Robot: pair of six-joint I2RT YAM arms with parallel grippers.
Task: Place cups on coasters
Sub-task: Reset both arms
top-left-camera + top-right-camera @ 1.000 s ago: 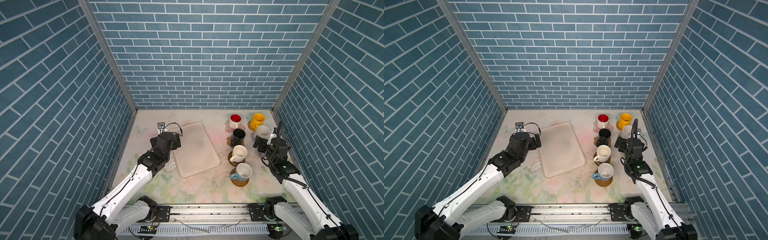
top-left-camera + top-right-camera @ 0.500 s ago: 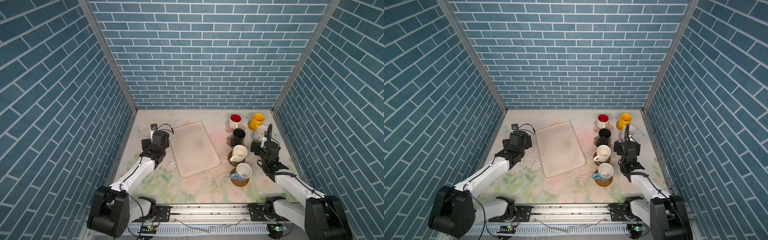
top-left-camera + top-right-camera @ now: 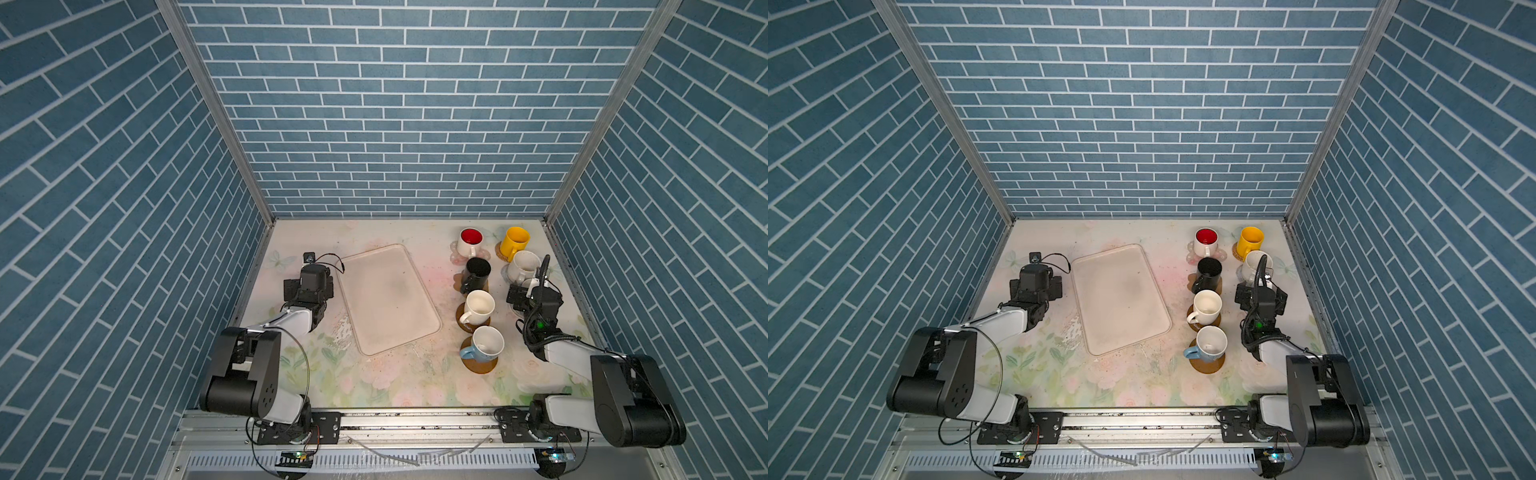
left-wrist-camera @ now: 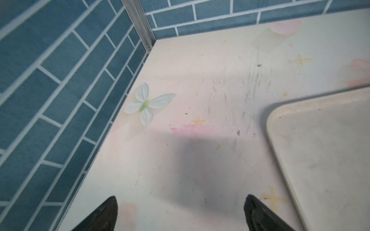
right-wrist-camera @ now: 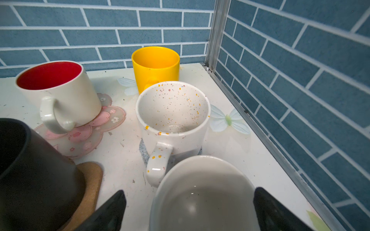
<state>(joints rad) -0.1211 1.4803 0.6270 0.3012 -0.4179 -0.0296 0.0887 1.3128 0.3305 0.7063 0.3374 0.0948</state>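
1. Floral table (image 3: pixel 390 374) is carrying everything. Over it the right gripper (image 5: pixel 189 193) is hanging with its jaws spread wide, straddling a pale mug (image 5: pixel 202 216) without clamping it. Whether a coaster is lying under that mug I cannot tell.
2. Left gripper (image 4: pixel 180 198) is hovering with jaws equally apart and empty over bare table, just beside the tray (image 4: pixel 320 150).
3. Any sideways swing or low pull-back is risking a finger (image 5: pixel 112 212) catching the pale mug's rim, dragging it aside or tipping it.
4. A knocked mug is likely hitting the speckled mug (image 5: pixel 173 112), whose handle is sitting just beside it, or the black mug (image 5: pixel 36 176) flanking the other finger.
5. Further out, the red-lined mug (image 5: pixel 58 94) is standing on the pink flower coaster (image 5: pixel 88 132), with the yellow mug (image 5: pixel 156 66) near it. The cream mug (image 3: pixel 478 306) and blue mug (image 3: pixel 487 345) are each standing on a brown coaster (image 3: pixel 480 365), all upright and tightly packed.
6. Free room is lying straight up, while the side wall (image 5: pixel 300 70) is crowding the right arm.
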